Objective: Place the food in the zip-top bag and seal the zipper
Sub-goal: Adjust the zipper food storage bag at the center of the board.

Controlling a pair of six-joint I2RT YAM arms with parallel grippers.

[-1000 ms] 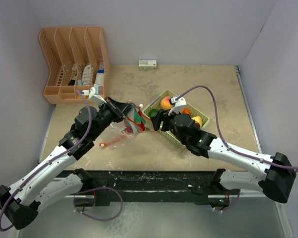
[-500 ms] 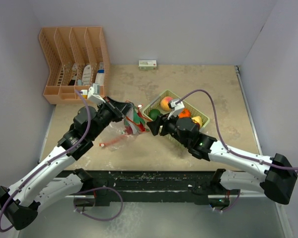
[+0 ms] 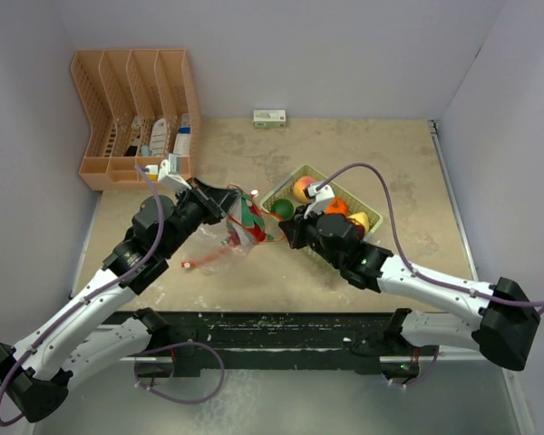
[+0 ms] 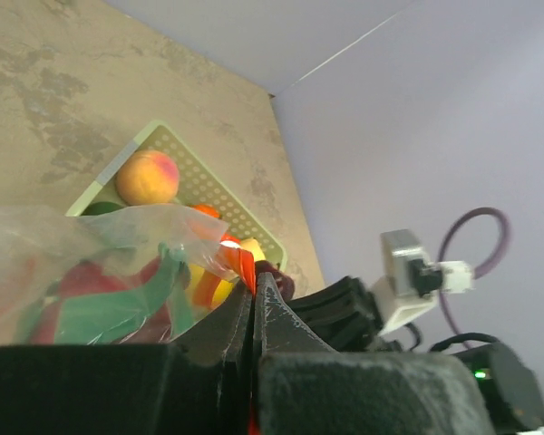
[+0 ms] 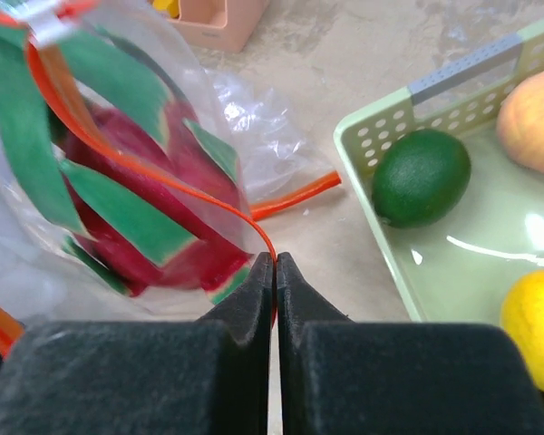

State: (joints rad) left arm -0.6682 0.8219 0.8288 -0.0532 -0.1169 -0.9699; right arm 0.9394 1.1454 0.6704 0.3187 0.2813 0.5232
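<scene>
A slotted orange rack (image 3: 136, 113) stands at 10 o'clock on the table (image 3: 381, 163), and a small box (image 3: 269, 117) lies against the back wall (image 3: 344, 54) at 12 o'clock. The bag (image 3: 238, 228) is lifted off the table near the centre, and the green tray (image 3: 301, 170) is just beside it at 3 o'clock. The right arm (image 3: 408, 276) crosses the tray's near corner and hides part of it. The left gripper (image 4: 253, 290) is pinched tight on the zipper (image 5: 154, 177) at the bag's mouth. The right gripper (image 5: 274, 267) is also closed on that orange strip, lower down. From above, both pinches are lost behind black fingers and crumpled film. Each wrist camera shows the strip running straight into shut jaws. The right wrist view shows a red-and-green fruit (image 5: 118, 195) inside the bag and a white slider (image 5: 43, 20) at 11 o'clock. In the tray it shows a lime (image 5: 421, 177), a peach (image 5: 537, 118) and a lemon (image 5: 537, 340). The left wrist view looks over the film at the peach, with the right arm's camera housing crowding 4 o'clock. The table is mottled beige, enclosed by pale lavender-grey walls, with a scuffed black rail (image 3: 272, 328) along its 6 o'clock edge.
</scene>
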